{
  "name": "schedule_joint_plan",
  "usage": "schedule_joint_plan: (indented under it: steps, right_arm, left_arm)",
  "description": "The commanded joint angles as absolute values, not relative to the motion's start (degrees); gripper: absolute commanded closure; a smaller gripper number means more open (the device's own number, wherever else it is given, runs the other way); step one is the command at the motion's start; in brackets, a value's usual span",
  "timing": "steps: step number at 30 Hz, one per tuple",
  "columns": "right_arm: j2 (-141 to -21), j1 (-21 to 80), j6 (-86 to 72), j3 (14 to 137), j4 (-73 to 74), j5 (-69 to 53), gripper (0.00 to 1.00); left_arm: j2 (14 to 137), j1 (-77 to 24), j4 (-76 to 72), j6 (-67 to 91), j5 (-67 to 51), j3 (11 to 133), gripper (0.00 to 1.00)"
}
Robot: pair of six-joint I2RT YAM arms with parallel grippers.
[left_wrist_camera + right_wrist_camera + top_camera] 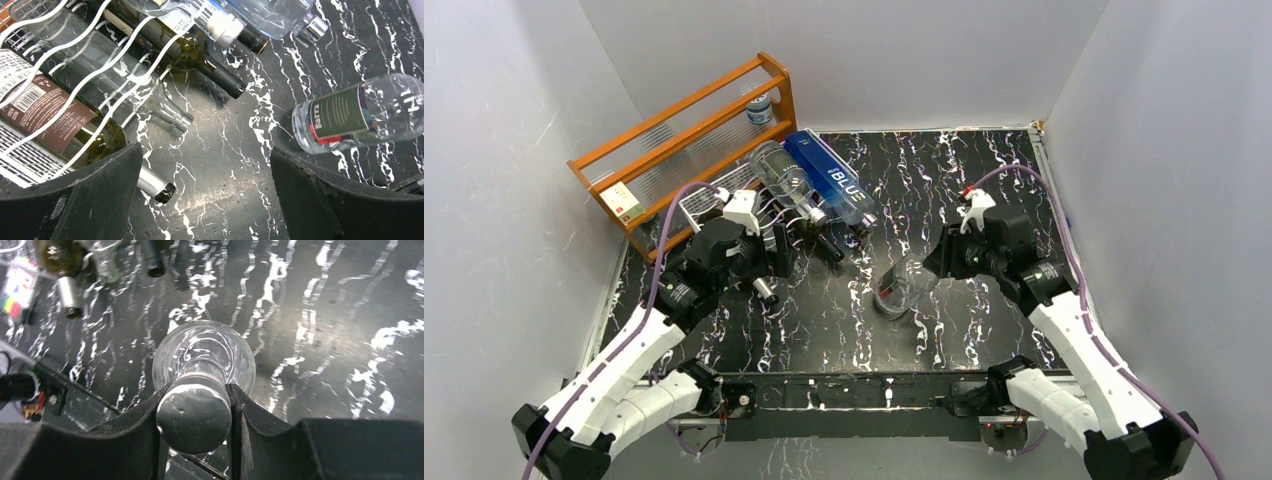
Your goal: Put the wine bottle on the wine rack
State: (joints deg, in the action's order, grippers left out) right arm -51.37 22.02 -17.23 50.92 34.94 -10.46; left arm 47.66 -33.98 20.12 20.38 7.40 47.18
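Holding the clear glass wine bottle (202, 356) by its cap, right pincer (196, 405) aims it leftward toward the white wire-mesh wine rack (692, 205); left pincer (205, 160) wide.

The left arm (624, 350) is reaching forward from its base at the near left corner, and the left gripper (205, 160) is pointing mostly sideways to the right with its two fingers (90, 200) spread wide, holding nothing. The right arm (1089, 335) is bending inward toward the middle, and the right gripper (195, 410) is pinching the capped neck of a bottle (202, 355), one finger pressing on each side
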Motion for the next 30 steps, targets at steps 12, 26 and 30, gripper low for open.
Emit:
schedule_joint_plan:
  steps: [12,26,30]
  right_arm:
    - [-53.38,42.43,-17.36,43.86,19.12,-10.35,1.0]
    - [-61.53,53.59,-14.79,42.63,18.72,-4.16,1.0]
    - [-62.6,53.69,-12.72,42.69,20.28,-3.9,1.0]
  left_arm:
    - [55.3,-34.04,22.4,22.11,9.91,50.35,0.02]
    - [58.41,-34.03,20.72,23.26,8.54,48.79,0.02]
    - [59.11,-34.05,19.06,23.16,6.03,47.45,0.02]
